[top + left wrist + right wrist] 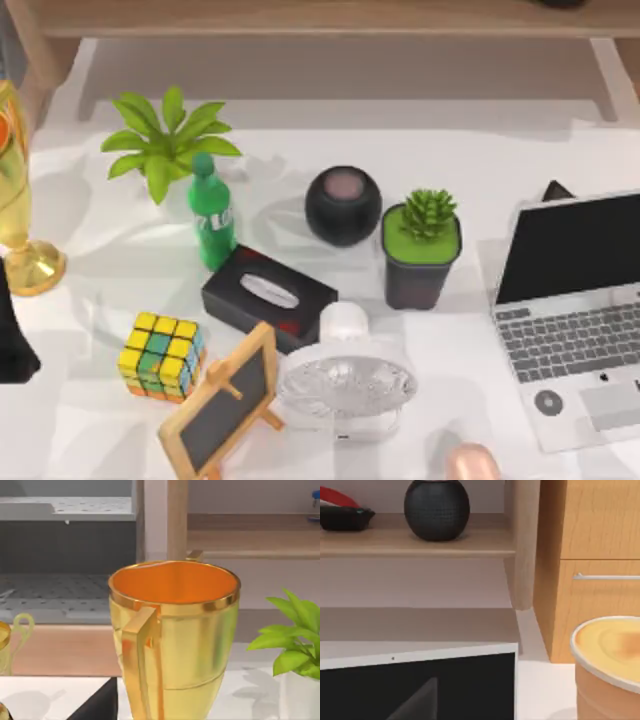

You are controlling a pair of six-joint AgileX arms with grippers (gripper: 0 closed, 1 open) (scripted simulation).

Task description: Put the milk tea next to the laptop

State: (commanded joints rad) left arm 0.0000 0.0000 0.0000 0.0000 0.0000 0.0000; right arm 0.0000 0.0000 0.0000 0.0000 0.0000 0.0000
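While the milk tea [470,462] stands on the tabletop, right of the laptop [575,310]:
Milk tea: pale cup with tan top [610,665], upright, near the laptop's black screen in the right wrist view.
Handling: likely light, thin-walled, crushable, spillable; take it gently by the sides, mid-height, kept upright.
Grippers: cannot tell either one's state.
Obstacle: laptop beside the cup.
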